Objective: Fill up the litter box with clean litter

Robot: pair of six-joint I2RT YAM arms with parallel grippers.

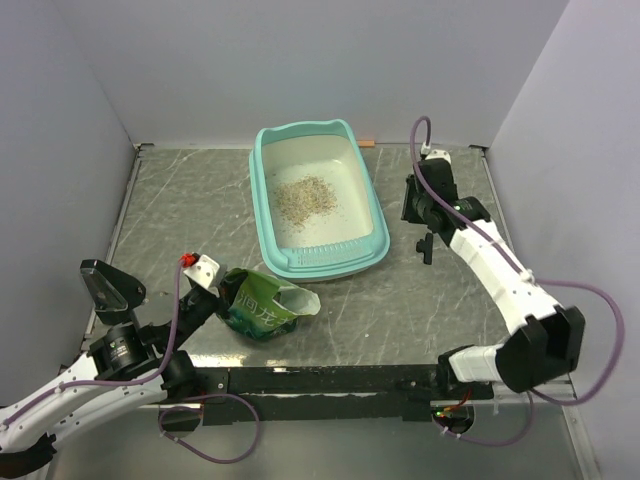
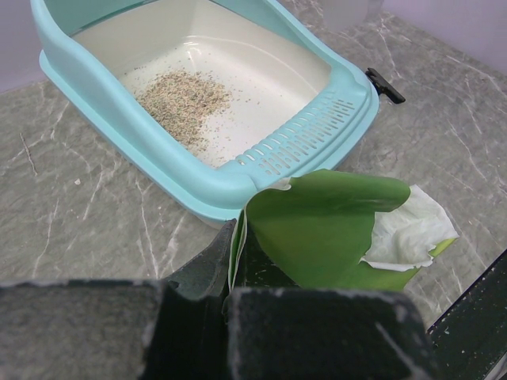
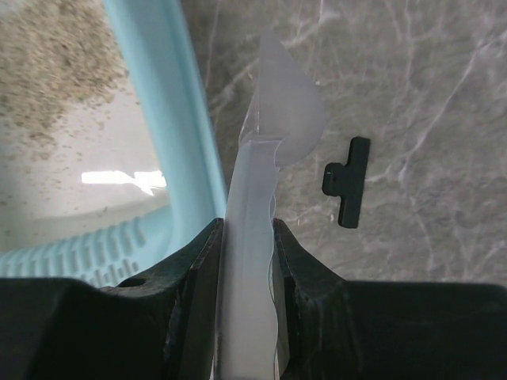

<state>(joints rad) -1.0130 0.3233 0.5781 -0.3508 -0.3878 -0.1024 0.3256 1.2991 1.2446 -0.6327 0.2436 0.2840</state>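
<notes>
The turquoise litter box sits at the middle back of the table, with a small patch of beige litter on its whitish floor. My left gripper is shut on the edge of the crumpled green bag, which lies just in front of the box. The left wrist view shows the bag pinched in my gripper, with the box rim and litter beyond. My right gripper is right of the box. In its wrist view it is shut on a clear plastic scoop beside the box rim.
A small black clip lies on the table right of the box, near my right gripper; it also shows in the right wrist view and the left wrist view. Walls enclose the table at the back and sides.
</notes>
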